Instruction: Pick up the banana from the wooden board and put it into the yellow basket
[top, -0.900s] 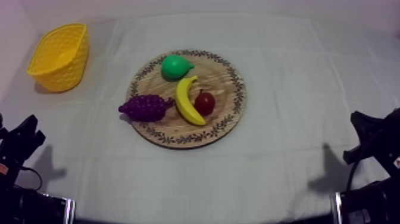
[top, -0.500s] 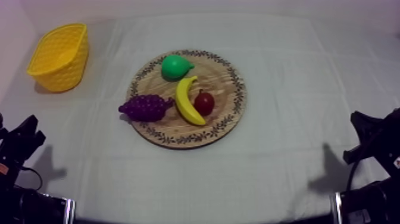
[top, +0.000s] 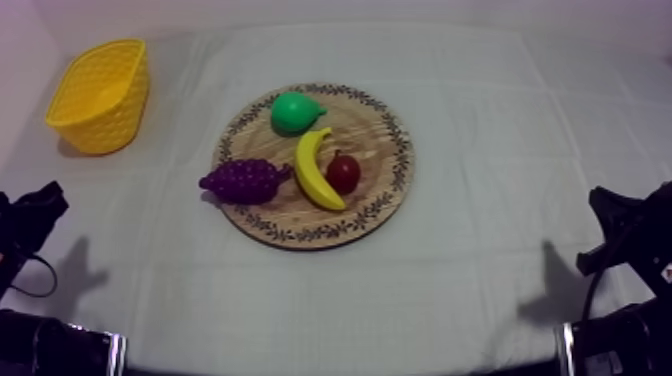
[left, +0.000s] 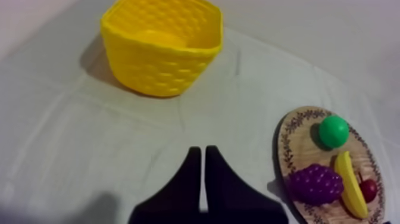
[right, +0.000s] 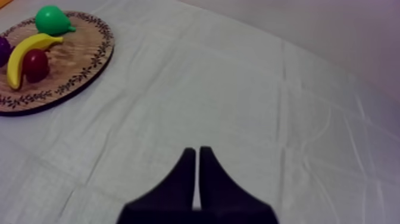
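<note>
The yellow basket (top: 108, 122) stands at the table's far left, well apart from the wooden board (top: 378, 130), which carries the banana (top: 314, 170), pear (top: 295, 112), grapes (top: 245, 181) and small red fruit (top: 344, 174). Left gripper (left: 199, 149) and right gripper (right: 194, 150) hang well above the table at its sides, fingers pressed together, holding nothing. The banana lies between grapes and small red fruit, long axis near-to-far, far tip beside the pear.

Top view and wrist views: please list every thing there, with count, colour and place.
Cloth: 1, grey-white, under everything.
Board: 1, wooden, middle of cloth.
Banana: 1, yellow, board's middle.
Pear: 1, green, board's far side.
Grapes: 1 bunch, purple, across board's left rim.
Small red fruit: 1, red, right of banana.
Basket: 1, yellow, far left.
Left gripper: 1, black, shut, over cloth, left side.
Right gripper: 1, black, shut, over cloth, right side.
</note>
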